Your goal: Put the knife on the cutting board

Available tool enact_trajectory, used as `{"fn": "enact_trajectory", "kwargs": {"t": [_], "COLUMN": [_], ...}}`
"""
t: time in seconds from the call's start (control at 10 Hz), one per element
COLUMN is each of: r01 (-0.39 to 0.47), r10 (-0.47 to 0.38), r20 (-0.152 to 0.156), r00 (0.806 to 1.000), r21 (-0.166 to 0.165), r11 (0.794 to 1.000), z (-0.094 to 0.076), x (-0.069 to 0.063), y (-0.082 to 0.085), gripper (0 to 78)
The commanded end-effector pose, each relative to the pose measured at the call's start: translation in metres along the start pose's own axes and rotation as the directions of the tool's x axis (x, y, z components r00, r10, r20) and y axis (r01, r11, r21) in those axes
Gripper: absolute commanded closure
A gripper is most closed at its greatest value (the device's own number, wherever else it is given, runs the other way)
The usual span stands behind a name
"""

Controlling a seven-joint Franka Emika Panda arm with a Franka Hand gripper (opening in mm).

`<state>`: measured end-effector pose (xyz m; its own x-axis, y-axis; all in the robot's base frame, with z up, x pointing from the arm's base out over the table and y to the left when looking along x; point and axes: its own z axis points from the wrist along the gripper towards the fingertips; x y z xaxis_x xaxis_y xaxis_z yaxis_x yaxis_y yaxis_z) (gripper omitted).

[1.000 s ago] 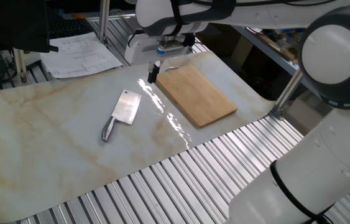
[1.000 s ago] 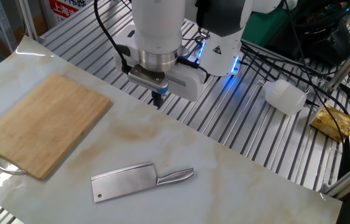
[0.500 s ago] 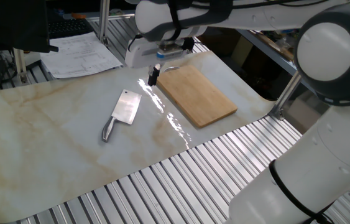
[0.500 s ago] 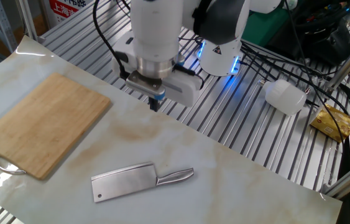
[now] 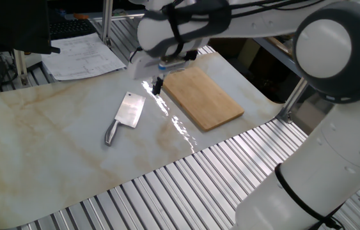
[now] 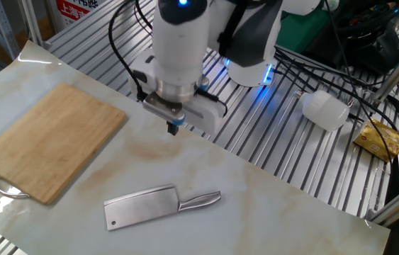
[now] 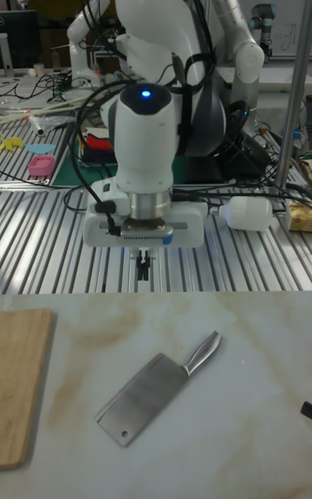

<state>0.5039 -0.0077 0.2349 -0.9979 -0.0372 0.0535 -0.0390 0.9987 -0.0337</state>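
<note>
The knife point(image 5: 125, 115) lies flat on the marble-patterned mat, a silver cleaver with its steel handle point(image 6: 199, 200) pointing away from the board; it also shows in the tall fixed view point(image 7: 156, 391). The cutting board point(image 5: 202, 97) lies flat to one side of it, light-brown wood point(image 6: 50, 138), cut off by the frame's left edge in the tall view point(image 7: 22, 386). My gripper point(image 6: 173, 127) hangs fingers-down above the mat's far edge, between board and knife, apart from both. Its fingers point(image 7: 142, 269) are together with nothing held.
A white cylinder point(image 6: 324, 110) and a yellow packet point(image 6: 380, 138) lie on the slatted aluminium table beside cables. Papers point(image 5: 84, 54) sit beyond the mat. A metal ring point(image 6: 4, 188) pokes out from under the board. The robot base point(image 6: 249, 42) stands behind the gripper.
The gripper has come down a little, with hardly any sideways movement. Knife and board have not moved.
</note>
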Motion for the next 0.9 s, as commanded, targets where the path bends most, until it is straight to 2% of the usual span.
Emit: {"fn": "enact_trajectory", "kwargs": {"t": [0.1,0.4,0.5,0.6,0.8,0.9], "r01": [-0.054,-0.127,-0.132,-0.132,-0.129,-0.118], "r10": [0.054,0.127,0.131,0.131,0.129,0.117], "r20": [-0.003,0.006,0.013,0.019,0.001,-0.023], "r00": [0.999,0.992,0.991,0.991,0.992,0.993], "r21": [0.019,0.094,0.085,0.066,-0.025,-0.053], "r11": [0.998,0.987,0.988,0.989,0.991,0.992], "z": [0.0050,0.0048,0.0043,0.0026,0.0013,0.0013], "x": [0.0001,0.0000,-0.0005,-0.0021,-0.0034,-0.0034], "y": [0.0007,0.0005,0.0002,-0.0009,-0.0018,-0.0018], "gripper": [77.6,77.6,77.6,77.6,77.6,77.6]}}
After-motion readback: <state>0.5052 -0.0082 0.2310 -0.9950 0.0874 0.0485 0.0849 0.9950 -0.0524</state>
